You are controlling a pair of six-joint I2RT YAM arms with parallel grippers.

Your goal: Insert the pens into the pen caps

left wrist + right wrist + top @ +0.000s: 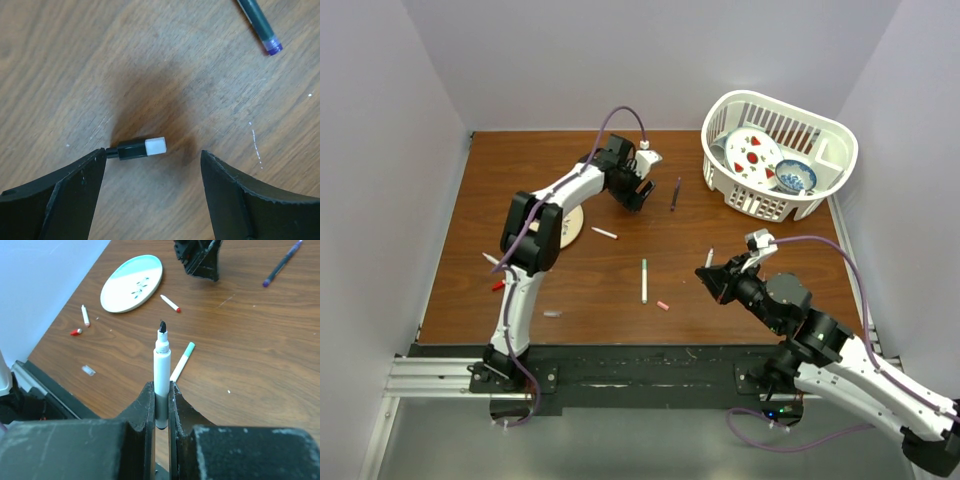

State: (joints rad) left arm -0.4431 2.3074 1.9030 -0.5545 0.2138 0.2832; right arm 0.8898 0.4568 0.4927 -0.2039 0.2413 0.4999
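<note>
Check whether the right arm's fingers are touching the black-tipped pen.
Touching. The right wrist view shows both fingers pressed against opposite sides of the black-tipped pen, clamping its barrel with no gap.

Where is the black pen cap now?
Left wrist view: the black pen cap lies on the table between the fingers of the open left gripper, near the purple-tipped pen.

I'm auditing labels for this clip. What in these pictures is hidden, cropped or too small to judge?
Left wrist view: the purple-tipped pen is cut off by the top edge.
Left wrist view: the black cap lies side-on; its open end cannot be told.
Top view: plate partly covered by the left arm.
Top view: clear piece too small to identify.
</note>
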